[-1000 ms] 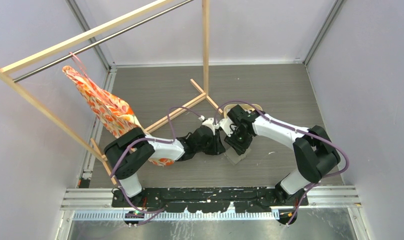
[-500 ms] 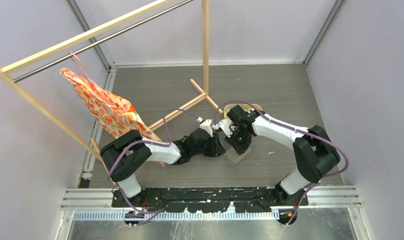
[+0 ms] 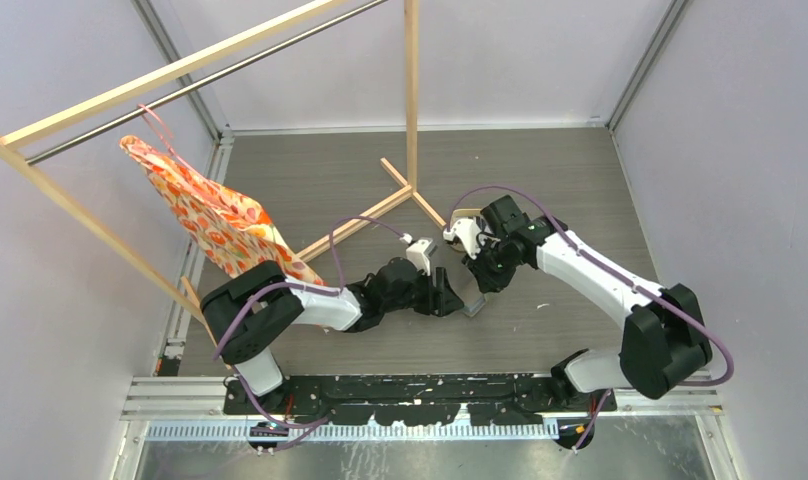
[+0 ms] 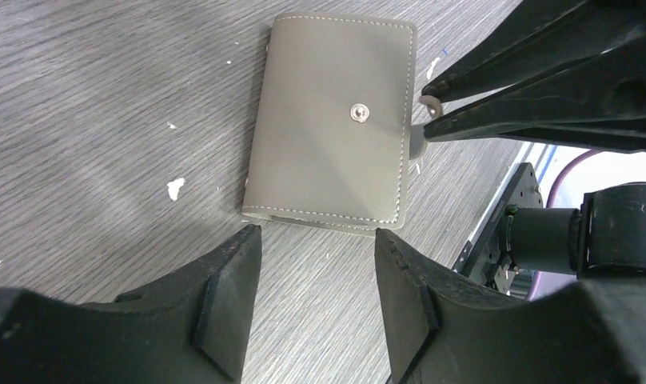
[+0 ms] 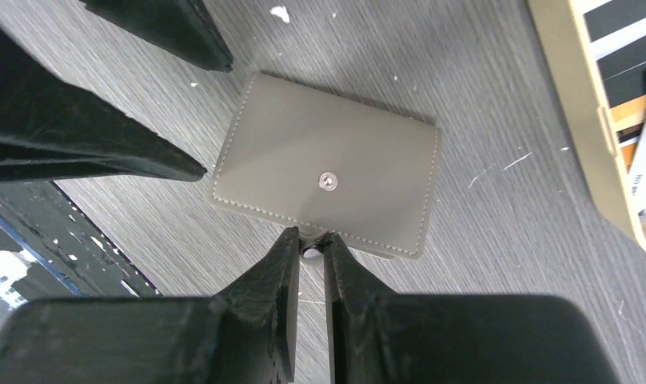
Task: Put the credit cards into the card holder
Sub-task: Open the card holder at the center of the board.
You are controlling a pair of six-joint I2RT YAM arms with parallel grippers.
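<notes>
Grey card holder, its edge tab pinched by right gripper; left gripper spread, empty.

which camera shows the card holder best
Left wrist: the whole closed card holder shows, snap button up, uncovered. Right wrist shows it too, near edge behind the right gripper. Top external shows only a sliver.

Left fingers apart, right fingers pinched

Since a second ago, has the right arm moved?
Yes. The right arm swung rightward, its elbow moving farther from the upright wooden post.
</notes>
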